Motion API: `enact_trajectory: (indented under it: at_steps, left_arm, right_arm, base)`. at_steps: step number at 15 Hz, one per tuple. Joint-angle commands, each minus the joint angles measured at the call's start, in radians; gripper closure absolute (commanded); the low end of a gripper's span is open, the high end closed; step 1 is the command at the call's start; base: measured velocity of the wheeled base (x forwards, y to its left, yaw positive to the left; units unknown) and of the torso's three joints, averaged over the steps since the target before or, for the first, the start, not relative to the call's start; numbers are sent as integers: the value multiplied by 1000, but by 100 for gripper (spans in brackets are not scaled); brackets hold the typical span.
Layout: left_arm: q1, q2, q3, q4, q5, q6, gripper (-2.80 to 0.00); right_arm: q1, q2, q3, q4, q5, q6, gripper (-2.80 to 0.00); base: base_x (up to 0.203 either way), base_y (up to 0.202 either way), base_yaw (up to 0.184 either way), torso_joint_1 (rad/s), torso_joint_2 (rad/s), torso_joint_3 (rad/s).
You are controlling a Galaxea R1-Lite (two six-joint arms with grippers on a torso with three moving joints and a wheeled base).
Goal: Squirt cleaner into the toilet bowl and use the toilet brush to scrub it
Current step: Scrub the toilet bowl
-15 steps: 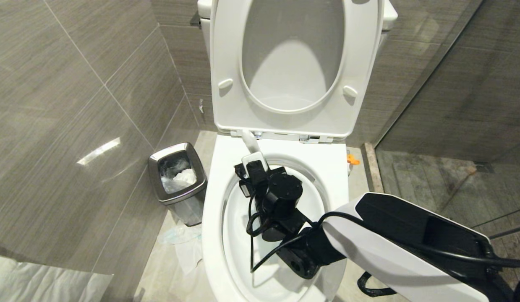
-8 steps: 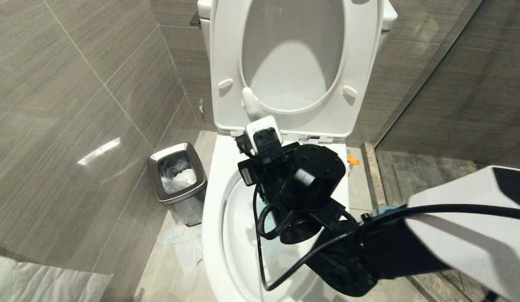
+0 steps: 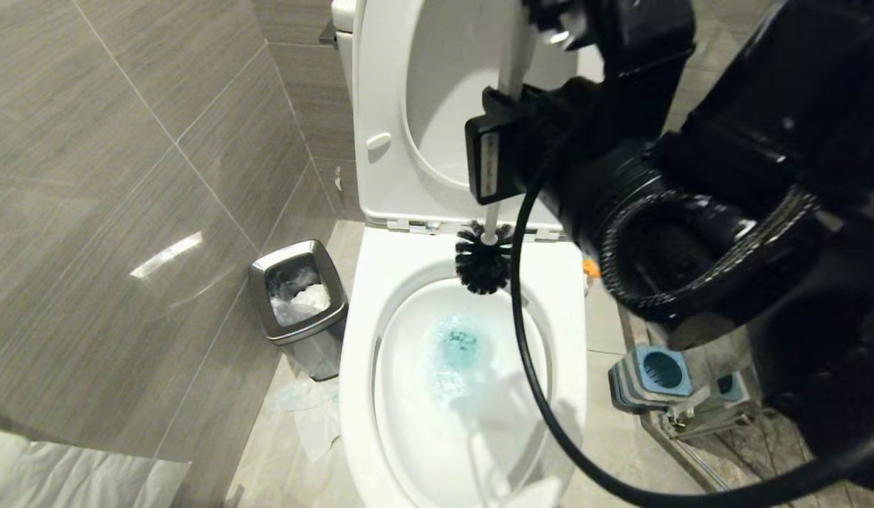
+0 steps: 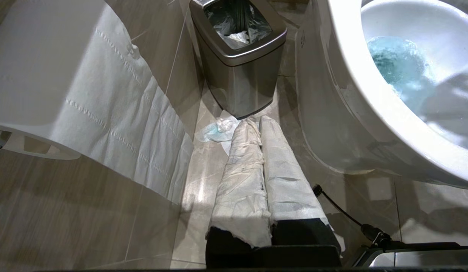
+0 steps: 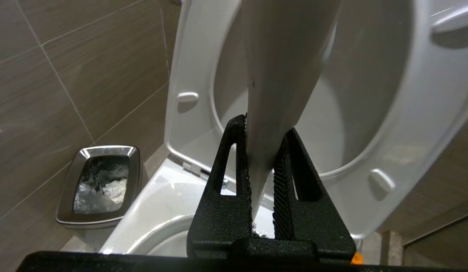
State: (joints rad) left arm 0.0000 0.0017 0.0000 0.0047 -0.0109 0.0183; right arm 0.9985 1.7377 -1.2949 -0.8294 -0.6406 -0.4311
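Toilet brush [image 3: 484,264] is held above the toilet bowl [image 3: 359,339] back rim, its handle pinched by the right gripper [image 5: 262,177]; cleaner [image 3: 456,347] tints the water. Left gripper [image 4: 262,151], fingers pressed together, is parked beside the waste bin [image 4: 237,64]. Holder [image 3: 652,377] is seen right.

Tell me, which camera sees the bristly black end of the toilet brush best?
The head view: the toilet brush head hangs in plain sight above the toilet bowl. The right wrist view shows only its pale handle in the right gripper. The left wrist view shows none.

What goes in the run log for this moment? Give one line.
right gripper: shut on whitish-grey plastic toilet brush | black bristle head above glossy white toilet bowl rear rim | turquoise-blue cleaner in water | left gripper: parked, shut
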Motion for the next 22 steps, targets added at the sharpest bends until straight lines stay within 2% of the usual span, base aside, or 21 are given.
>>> enact_trajectory:
  at_steps: [1,5,11,15,22]
  left_arm:
    - [0,0,2,0,0,0,0]
    - [0,0,2,0,0,0,0]
    - [0,0,2,0,0,0,0]
    - [0,0,2,0,0,0,0]
    - [0,0,2,0,0,0,0]
  right_arm:
    - [2,-73,-20,44,-5,5,0]
    - [3,-70,-30,75,-5,39,0]
    - [21,-92,-124,425,-5,309,0]
    - [22,-92,-121,426,-8,314,0]
    - [20,-189,-78,432,-135,300,0]
  base:
    - [0,0,0,0,0,0]
    - [0,0,0,0,0,0]
    - [0,0,0,0,0,0]
    - [0,0,0,0,0,0]
    - [0,0,0,0,0,0]
